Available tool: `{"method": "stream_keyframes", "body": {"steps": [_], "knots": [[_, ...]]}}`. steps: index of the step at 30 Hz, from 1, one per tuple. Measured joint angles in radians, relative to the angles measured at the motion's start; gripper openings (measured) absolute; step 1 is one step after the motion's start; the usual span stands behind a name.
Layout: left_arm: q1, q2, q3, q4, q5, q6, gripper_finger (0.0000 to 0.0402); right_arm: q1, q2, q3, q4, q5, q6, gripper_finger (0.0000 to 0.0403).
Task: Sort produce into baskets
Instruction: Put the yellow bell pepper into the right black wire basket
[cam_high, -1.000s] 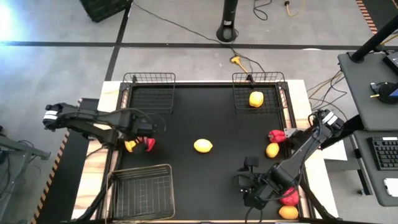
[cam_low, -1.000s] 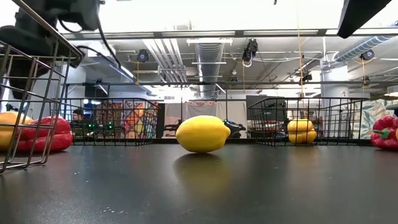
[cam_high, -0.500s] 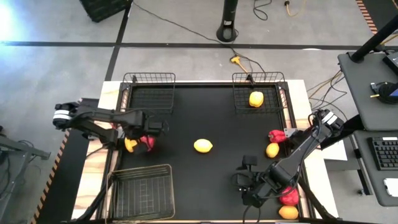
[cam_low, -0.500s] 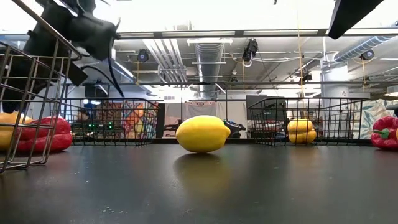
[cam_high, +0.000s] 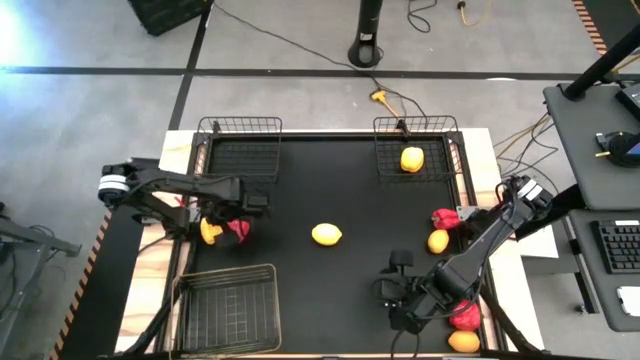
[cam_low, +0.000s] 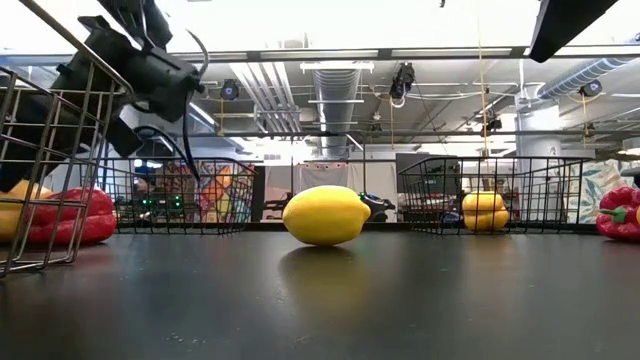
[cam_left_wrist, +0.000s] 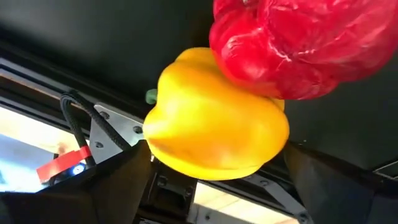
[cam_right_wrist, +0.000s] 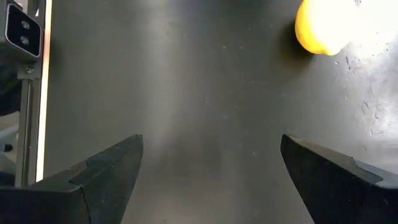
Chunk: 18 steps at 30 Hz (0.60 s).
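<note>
I had the left claw (cam_high: 243, 207) hanging over the pair at the table's (cam_high: 330, 290) left edge: a yellow bell pepper (cam_high: 210, 233) pressed against a red bell pepper (cam_high: 238, 230), the two touching. In the left wrist view both filled the frame, the yellow pepper (cam_left_wrist: 214, 118) nearer, the red one (cam_left_wrist: 305, 43) behind it, with the claw's dark fingers spread wide at either side and the yellow pepper between them.

I judged these peppers light and hollow, with glossy, lobed skins that would slip under a pinch on the shoulder. Their walls looked firm enough for a moderate squeeze but would likely dent under a hard one. I reckoned the best hold was across the yellow pepper's broad middle, away from the stem and clear of the red neighbour so it would not get dragged along.

The left arm reached in from the left side, its elbed forearm running almost level across the table edge, wrist tipped downward toward the peppers. The right claw (cam_high: 398, 290) waited near the front right, open and empty, over bare table. A lemon-like fruit (cam_high: 326, 234) lay mid-table, a yellow bell pepper sat in the far right wire basket (cam_high: 440, 125), and the near left basket (cam_high: 262, 270) held nothing I could see.
</note>
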Motion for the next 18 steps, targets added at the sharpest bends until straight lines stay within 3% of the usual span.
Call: {"method": "stream_keyframes", "body": {"steps": [18], "knots": [[0.000,0.258,0.003,-0.011,-0.009,0.070,0.0365,0.027,0.000,0.000,0.016,0.000,0.072,0.0373]]}}
